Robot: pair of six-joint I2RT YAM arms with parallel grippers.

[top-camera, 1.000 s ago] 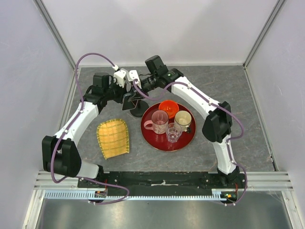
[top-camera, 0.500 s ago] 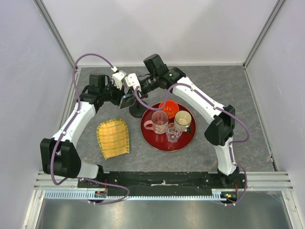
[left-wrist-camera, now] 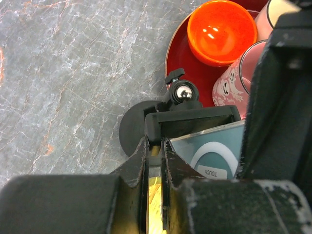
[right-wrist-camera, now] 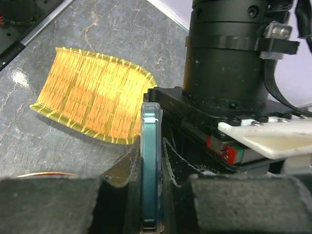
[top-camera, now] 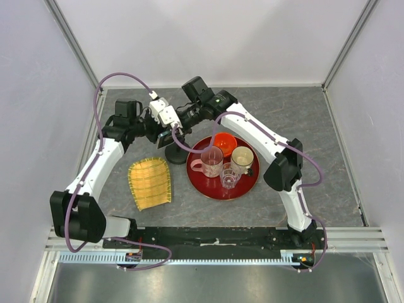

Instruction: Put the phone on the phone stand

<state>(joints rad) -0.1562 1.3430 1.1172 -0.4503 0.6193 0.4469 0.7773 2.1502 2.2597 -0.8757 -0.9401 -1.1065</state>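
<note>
Tight around the phone stand (top-camera: pixel 176 155)
Red tray (top-camera: pixel 203 187) of cups crowds its right, yellow mat (top-camera: pixel 150 183) its near-left; bare table (top-camera: pixel 179 189) between.

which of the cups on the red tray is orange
The orange cup at the far edge of the red tray; the other three are pink, cream and clear.

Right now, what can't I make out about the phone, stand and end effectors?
Left wrist: the phone half covered by the right end effector; unclear whether the left end effector grips the phone stand.
Right wrist: stand hidden behind the left arm.
Top external: phone's seating hidden under both end effectors.
</note>
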